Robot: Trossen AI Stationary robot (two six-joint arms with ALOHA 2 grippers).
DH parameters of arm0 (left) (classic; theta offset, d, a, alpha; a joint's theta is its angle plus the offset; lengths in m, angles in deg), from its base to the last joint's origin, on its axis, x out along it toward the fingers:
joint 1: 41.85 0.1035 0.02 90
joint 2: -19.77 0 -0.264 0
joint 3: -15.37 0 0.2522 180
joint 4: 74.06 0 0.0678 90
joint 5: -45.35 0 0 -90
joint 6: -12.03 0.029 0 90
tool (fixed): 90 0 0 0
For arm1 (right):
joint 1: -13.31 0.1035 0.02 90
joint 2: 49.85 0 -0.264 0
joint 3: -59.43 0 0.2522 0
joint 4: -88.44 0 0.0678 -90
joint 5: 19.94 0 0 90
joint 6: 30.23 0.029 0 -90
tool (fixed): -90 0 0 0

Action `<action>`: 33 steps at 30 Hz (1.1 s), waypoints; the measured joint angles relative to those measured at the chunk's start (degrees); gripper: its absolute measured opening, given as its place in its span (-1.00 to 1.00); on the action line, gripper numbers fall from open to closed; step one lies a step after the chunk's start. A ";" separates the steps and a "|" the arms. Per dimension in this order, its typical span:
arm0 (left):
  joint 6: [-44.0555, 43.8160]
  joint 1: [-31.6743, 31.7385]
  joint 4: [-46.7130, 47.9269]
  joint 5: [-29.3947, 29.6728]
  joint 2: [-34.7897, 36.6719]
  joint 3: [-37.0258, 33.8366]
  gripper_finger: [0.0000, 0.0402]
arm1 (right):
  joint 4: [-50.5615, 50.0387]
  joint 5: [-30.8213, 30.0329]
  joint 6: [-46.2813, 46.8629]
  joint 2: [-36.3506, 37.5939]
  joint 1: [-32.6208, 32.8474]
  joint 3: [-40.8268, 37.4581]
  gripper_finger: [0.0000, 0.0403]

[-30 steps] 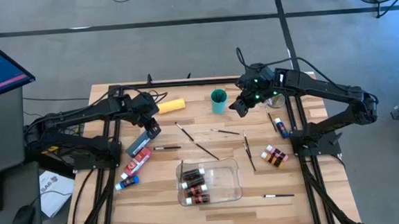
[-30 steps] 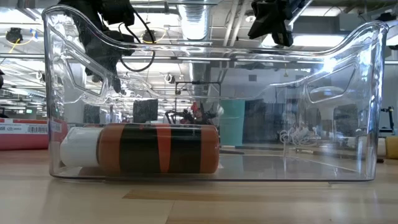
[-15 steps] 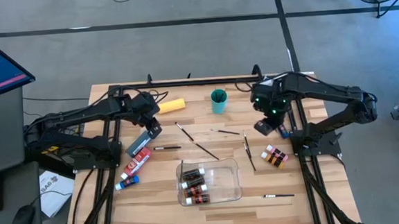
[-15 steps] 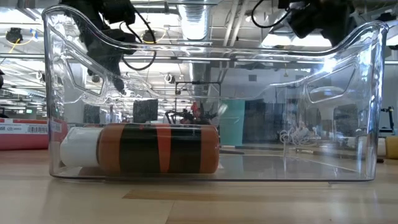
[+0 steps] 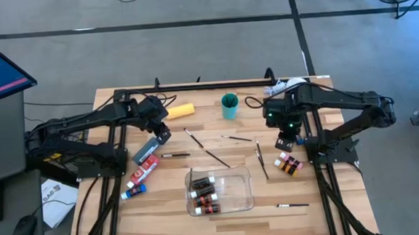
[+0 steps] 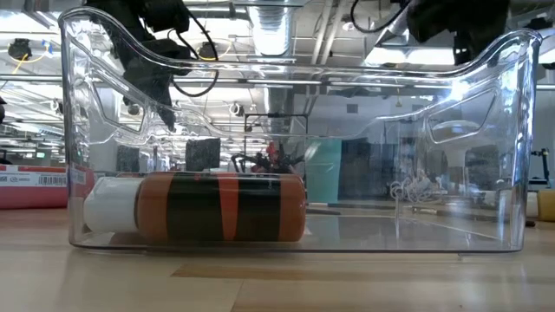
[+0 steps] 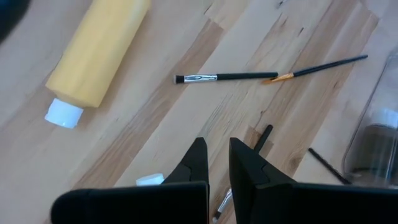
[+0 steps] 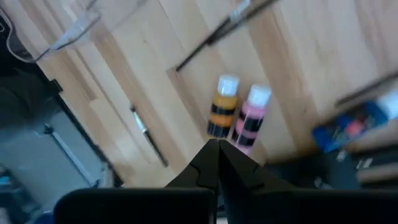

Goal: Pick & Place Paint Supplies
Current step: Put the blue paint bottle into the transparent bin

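Note:
Two small white-capped paint bottles (image 5: pixel 288 164) (image 8: pixel 237 117) lie side by side near the table's right edge. My right gripper (image 5: pixel 284 139) (image 8: pixel 217 155) hangs shut above them, pointing steeply down and touching nothing. A blue tube (image 8: pixel 356 126) lies just beside it. My left gripper (image 5: pixel 161 136) (image 7: pixel 215 163) hovers shut over the wood near the grey tube (image 5: pixel 147 149). The red tube (image 5: pixel 146 166) and another blue tube (image 5: pixel 136 187) lie nearer the front. The yellow bottle (image 5: pixel 181 110) (image 7: pixel 96 59) lies at the back. Several thin brushes (image 5: pixel 217 158) (image 7: pixel 224 77) lie scattered mid-table.
The clear plastic tray (image 5: pixel 242 196) (image 6: pixel 512 130) stands at the front centre with brown bottles (image 5: pixel 203 192) (image 6: pixel 217 208) lying in it. A teal cup (image 5: pixel 229 105) stands at the back centre. One brush (image 5: pixel 293 205) lies alone at the front right.
My right gripper has swung from beside the teal cup toward the table's right and near edges. It has tipped from slanting to pointing steeply down and now hangs over the two small bottles. My left arm has kept still.

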 joint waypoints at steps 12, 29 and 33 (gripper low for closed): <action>-3.29 -1.25 -1.70 -0.20 -0.04 -0.02 -0.99 | -1.35 -3.24 -3.84 -12.94 -6.09 -0.22 -1.00; -5.15 -4.35 -1.98 0.36 -0.02 -0.02 -0.99 | -1.29 -9.17 -3.52 -7.32 -12.99 -5.53 -1.00; -5.04 -4.35 -3.17 0.96 -0.04 -0.05 -0.99 | -1.44 -7.31 3.26 -0.14 -15.90 -14.50 -1.00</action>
